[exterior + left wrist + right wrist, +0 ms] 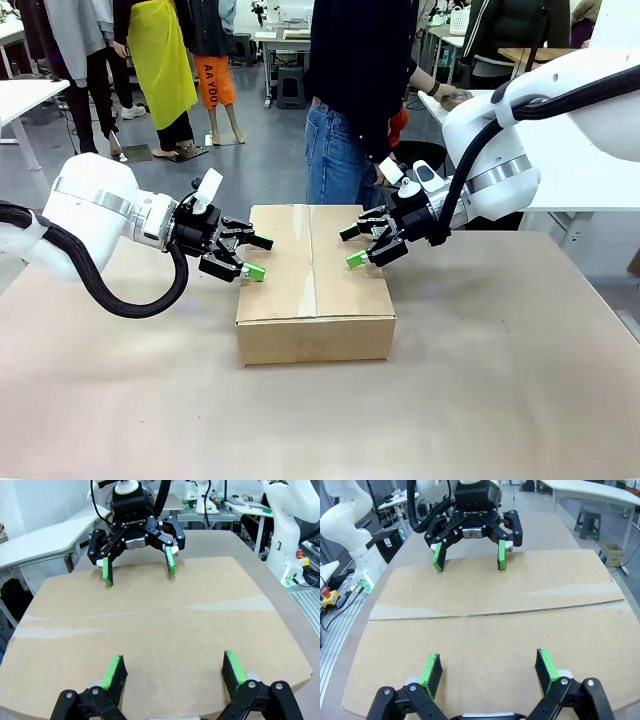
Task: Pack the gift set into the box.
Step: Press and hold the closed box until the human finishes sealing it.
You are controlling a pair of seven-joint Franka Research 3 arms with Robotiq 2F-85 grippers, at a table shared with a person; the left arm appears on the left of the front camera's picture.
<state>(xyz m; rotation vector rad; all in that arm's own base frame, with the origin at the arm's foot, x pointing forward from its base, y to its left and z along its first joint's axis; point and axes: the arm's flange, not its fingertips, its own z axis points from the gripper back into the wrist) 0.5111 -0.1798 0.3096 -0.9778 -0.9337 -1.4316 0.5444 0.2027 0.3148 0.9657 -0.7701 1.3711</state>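
Box (pixel 314 283) sat shut on table (pixel 500 400), flaps met at centre seam, left gripper (pixel 253 256) & right gripper (pixel 352 246) w/ jaws open, empty, over opposite ends

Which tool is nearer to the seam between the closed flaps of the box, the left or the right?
The right tool, slightly. It is open over the right flap of the box, fairly near the seam. The left tool, also open, is at the box's left edge.

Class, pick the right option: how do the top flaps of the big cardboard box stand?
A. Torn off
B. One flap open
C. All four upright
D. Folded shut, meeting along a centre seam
D: the cardboard box has a flat closed top with a seam down its middle, both grippers open above it.
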